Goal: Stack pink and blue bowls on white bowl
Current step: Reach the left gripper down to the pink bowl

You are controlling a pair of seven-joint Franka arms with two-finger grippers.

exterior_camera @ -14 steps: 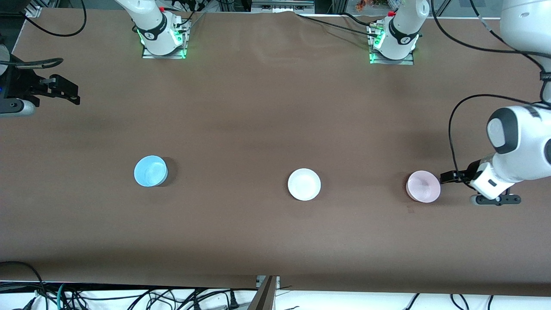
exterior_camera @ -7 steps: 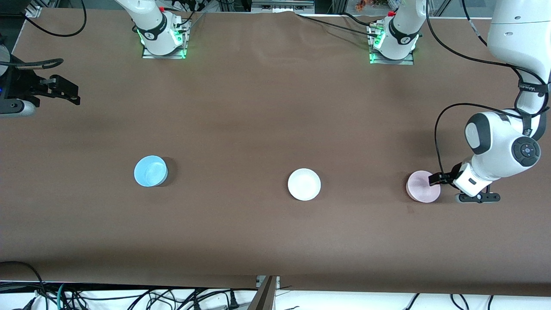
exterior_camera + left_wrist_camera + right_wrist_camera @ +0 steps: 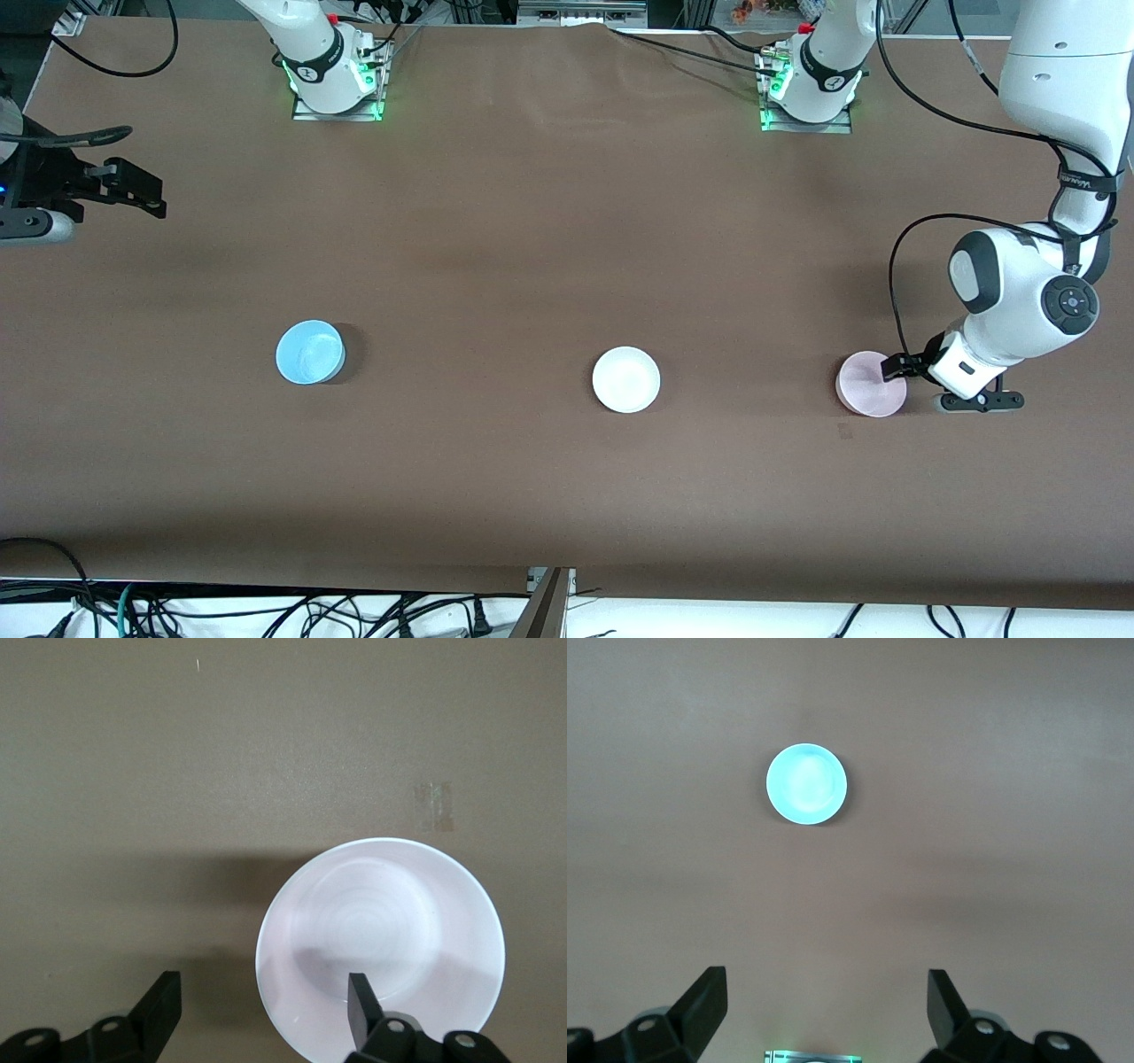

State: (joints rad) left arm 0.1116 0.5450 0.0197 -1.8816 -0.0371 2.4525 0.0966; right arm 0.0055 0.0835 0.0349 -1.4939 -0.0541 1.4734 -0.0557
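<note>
While the right tool [image 3: 133,190] waits with fingers apart over the surface [image 3: 532,221] edge, the left tool [image 3: 261,1010] straddles the pink bowl's [image 3: 871,384] three-o'clock rim, fingers apart. White bowl [image 3: 626,379] sits mid-surface, blue bowl [image 3: 309,352] at its nine o'clock.

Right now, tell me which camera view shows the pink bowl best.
The left wrist view: the pink bowl shows large at its lower right, with one finger of the open left gripper over its inside. The front view shows it small; the right wrist view misses it.

White arms [image 3: 1028,292], black joints, apparently black fingers [image 3: 359,1001].
</note>
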